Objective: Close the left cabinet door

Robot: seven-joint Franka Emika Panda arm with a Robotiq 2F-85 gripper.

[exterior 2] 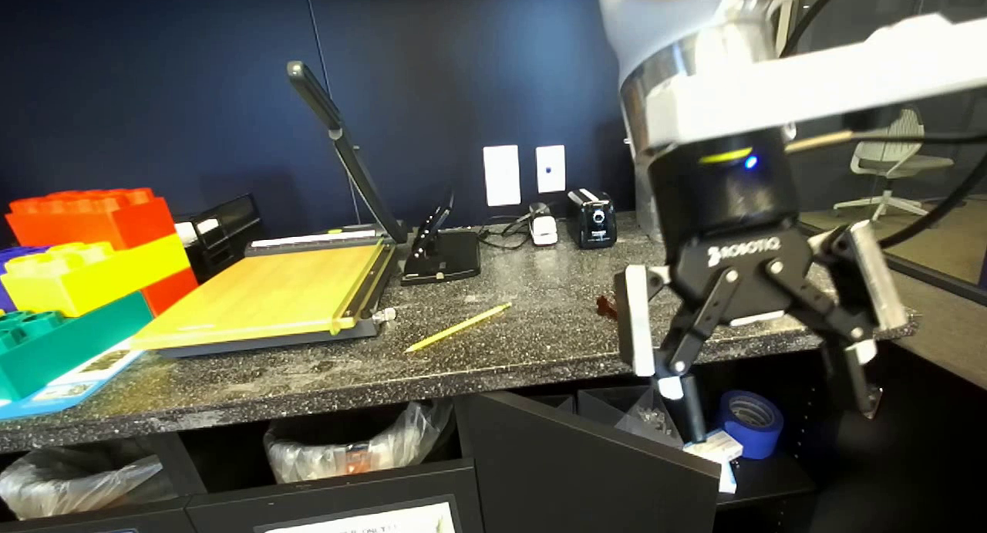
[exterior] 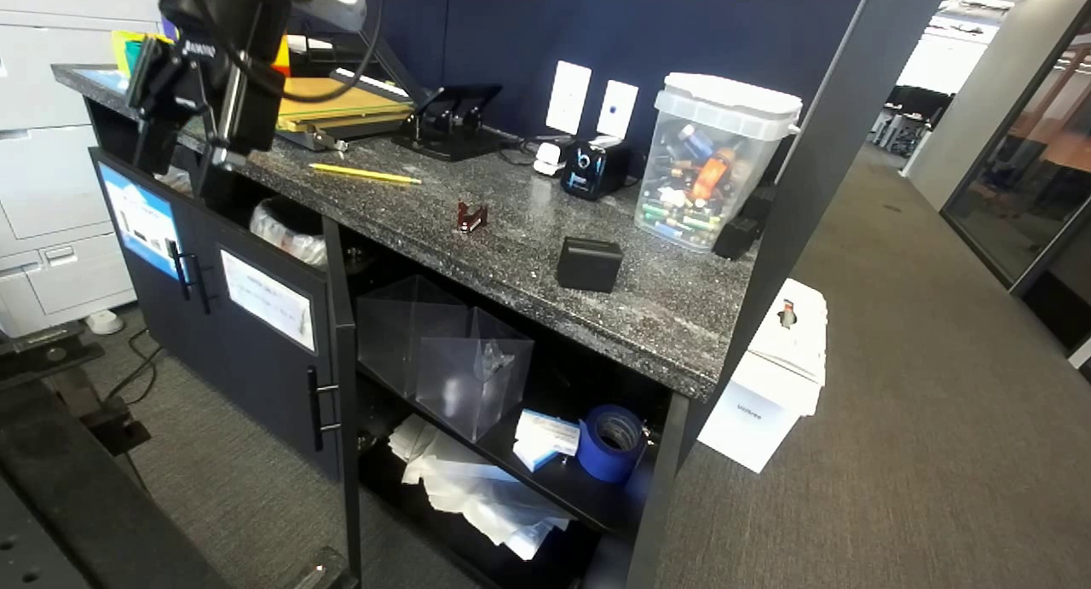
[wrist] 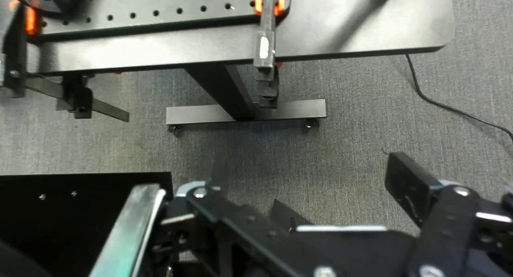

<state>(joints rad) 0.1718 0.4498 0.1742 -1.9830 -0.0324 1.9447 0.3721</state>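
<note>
Left cab. door (exterior 2: 594,471) stands open, angled out btwn the labelled fronts (exterior: 256,389) & open shelves (exterior: 503,461) w/ blue tape roll (exterior: 592,463) and clear bins (exterior: 452,376). Gripper (exterior 2: 779,419) hangs in front of the desk (exterior 2: 532,325), apart from the door, fingers (exterior 2: 692,413) spread wide. Yellow pencil (exterior 2: 459,328) lies on top nr. the paper trimmer (exterior 2: 270,286).

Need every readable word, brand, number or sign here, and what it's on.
"ROBOTIQ": gripper.
"ONLY": white cabinet label, running out of frame; the rest isn't legible.
Too small or blurred to read: print on the blue-and-white cabinet label, white box and black desktop device.
</note>
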